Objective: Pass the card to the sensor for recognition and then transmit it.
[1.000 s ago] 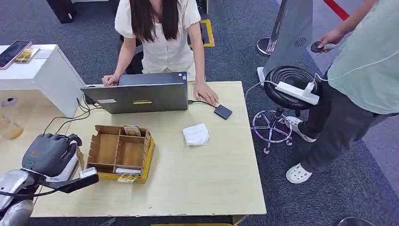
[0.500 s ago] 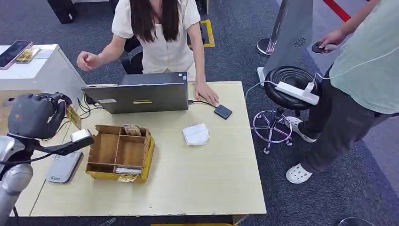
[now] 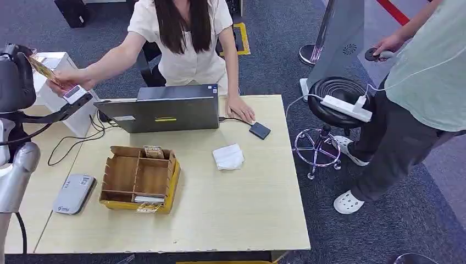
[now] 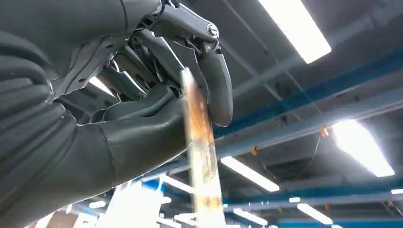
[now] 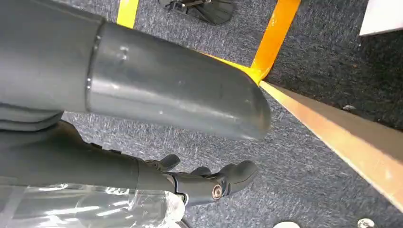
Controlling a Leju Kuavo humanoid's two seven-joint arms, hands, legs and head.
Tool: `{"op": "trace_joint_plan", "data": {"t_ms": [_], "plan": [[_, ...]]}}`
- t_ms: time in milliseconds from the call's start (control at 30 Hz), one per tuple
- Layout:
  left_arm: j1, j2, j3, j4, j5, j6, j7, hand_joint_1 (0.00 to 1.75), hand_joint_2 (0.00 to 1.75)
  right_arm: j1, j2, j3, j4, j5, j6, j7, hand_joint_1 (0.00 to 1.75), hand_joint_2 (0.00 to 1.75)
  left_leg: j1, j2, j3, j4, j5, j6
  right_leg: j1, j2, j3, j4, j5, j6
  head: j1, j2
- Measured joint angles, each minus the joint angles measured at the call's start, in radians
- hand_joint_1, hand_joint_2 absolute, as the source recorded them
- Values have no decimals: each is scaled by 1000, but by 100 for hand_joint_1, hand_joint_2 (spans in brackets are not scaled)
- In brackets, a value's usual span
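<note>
My left hand (image 3: 15, 77) is raised high at the far left, beside the table. It pinches a yellow-patterned card (image 3: 42, 68) between the thumb and fingers; in the left wrist view the card (image 4: 201, 156) stands edge-on in that hand (image 4: 119, 114). The seated person's outstretched hand (image 3: 70, 80) meets the card's far end. The grey card sensor (image 3: 73, 193) lies flat on the table's near left corner, well below my hand. My right hand (image 5: 209, 183) hangs over the carpet, its fingers loose and holding nothing.
A cardboard organiser (image 3: 140, 179) with cards stands right of the sensor. An open laptop (image 3: 165, 113), cables, a white tissue (image 3: 228, 157) and a small black device (image 3: 260, 130) lie on the wooden table (image 3: 242, 214). A white cabinet (image 3: 52, 91) stands left; a second person (image 3: 423, 93) stands right.
My left hand has risen from just above the table to high at the far left, carrying the card. The seated person has stretched an arm out to it. The sensor is uncovered.
</note>
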Motion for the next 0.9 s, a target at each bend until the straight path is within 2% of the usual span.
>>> {"op": "trace_joint_plan", "data": {"t_ms": [200, 500, 533, 567, 600, 767, 800, 900], "plan": [[-9, -3, 10, 57, -13, 8, -8, 175, 175, -3, 0, 0, 0, 7, 0, 0, 0, 0, 0, 0, 0, 0, 0, 0, 0, 0, 0, 0, 0, 0, 0, 0], [-10, -6, 21, 84, -10, 9, -11, 175, 175, -4, 0, 0, 0, 10, 0, 0, 0, 0, 0, 0, -1, 0, 0, 0, 0, 1, -1, 0, 0, 0, 0, 0], [-10, -7, 21, 87, -10, 9, -12, 37, 175, -4, 0, 0, 0, 10, 0, 0, 0, 0, 0, 1, -1, 0, 0, 0, 0, 1, -1, 0, 0, 0, 0, 0], [-10, -7, 21, 89, -10, 9, -12, 0, 175, -4, 0, 0, 0, 10, 0, 0, 0, 0, 0, 1, -1, 0, 0, 0, 0, 1, -1, 0, 0, 0, 0, 0], [-10, -7, 21, 90, -10, 9, -12, 0, 0, -4, 0, 0, 0, 10, 0, 0, 0, 0, 0, 1, -1, 0, 0, 0, 0, 1, -1, 0, 0, 0, 0, 0], [-15, -7, 24, 95, 10, 7, -33, 0, 0, -6, 0, 0, 0, 18, 0, 1, 0, 0, 0, 1, -1, 0, 0, 0, 0, 1, -1, 0, 0, 0, 0, 0], [-15, -7, 24, 96, 10, 7, -35, 0, 175, -6, 0, 0, 0, 18, 0, 1, 0, 0, 0, 1, -1, 0, 0, 0, 0, 1, -1, 0, 0, 0, 0, 0], [-16, 1, 27, 99, 2, 1, -39, 0, 175, -6, 0, 0, 0, 21, 1, 4, 0, 0, 0, 1, -1, 0, 0, 0, 0, 1, -1, 0, 0, 0, 0, 0]]}}
